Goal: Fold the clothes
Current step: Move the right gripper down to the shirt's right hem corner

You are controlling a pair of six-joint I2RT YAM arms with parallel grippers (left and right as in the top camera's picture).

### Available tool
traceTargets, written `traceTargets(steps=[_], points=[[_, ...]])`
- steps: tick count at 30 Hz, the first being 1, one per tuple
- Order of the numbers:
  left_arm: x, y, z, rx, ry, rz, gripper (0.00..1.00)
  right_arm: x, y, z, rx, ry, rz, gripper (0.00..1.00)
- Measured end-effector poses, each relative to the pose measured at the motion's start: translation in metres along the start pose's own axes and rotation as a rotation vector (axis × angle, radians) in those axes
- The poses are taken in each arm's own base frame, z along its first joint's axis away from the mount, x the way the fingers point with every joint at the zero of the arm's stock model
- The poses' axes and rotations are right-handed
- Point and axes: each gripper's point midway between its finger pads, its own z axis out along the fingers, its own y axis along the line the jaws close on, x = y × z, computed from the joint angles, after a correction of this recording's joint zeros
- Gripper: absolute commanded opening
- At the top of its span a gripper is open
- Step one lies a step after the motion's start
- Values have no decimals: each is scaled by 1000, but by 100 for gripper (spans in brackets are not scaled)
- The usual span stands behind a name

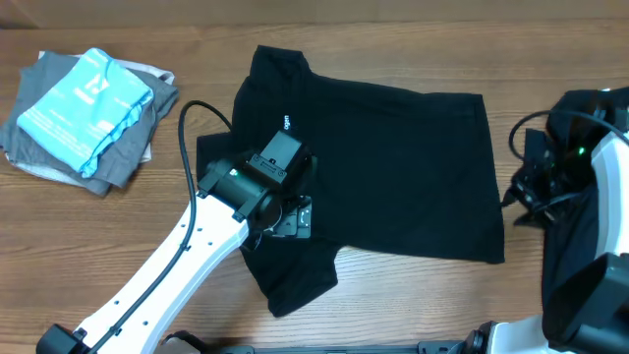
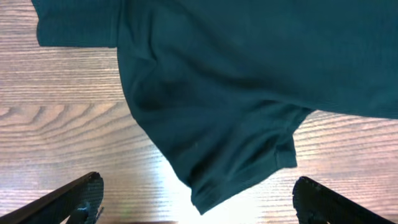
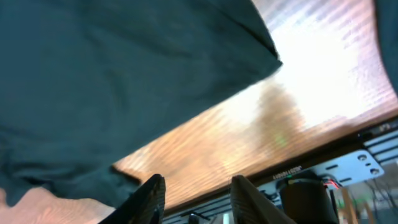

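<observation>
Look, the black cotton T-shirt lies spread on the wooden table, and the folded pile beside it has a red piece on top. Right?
Not quite: the piece on top of the folded grey pile is light blue, not red; the overhead view shows it. The black cotton T-shirt does lie spread on the wooden table.

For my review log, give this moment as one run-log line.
T-shirt: spread out, unfolded | left fingers: open, near sleeve | right fingers: apart, empty
</observation>
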Motion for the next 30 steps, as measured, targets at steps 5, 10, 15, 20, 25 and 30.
traceTargets(steps=[5, 10, 15, 20, 25, 30], points=[[-4, -1, 10, 2, -23, -2, 100, 6, -16, 39, 49, 61, 64, 44], [-8, -4, 18, 12, -45, -4, 100, 4, -29, 60, 101, 49, 157, 45], [-10, -6, 32, 19, -61, -5, 100, 3, -36, 77, 123, 39, 239, 49], [-1, -1, 49, 6, -41, -3, 100, -3, -38, 95, 112, 10, 279, 51], [9, 1, 57, 5, -9, -1, 100, -10, -39, 114, 90, -24, 308, 53], [12, 0, 57, 12, 4, 0, 100, -14, -36, 130, 45, -41, 315, 58]])
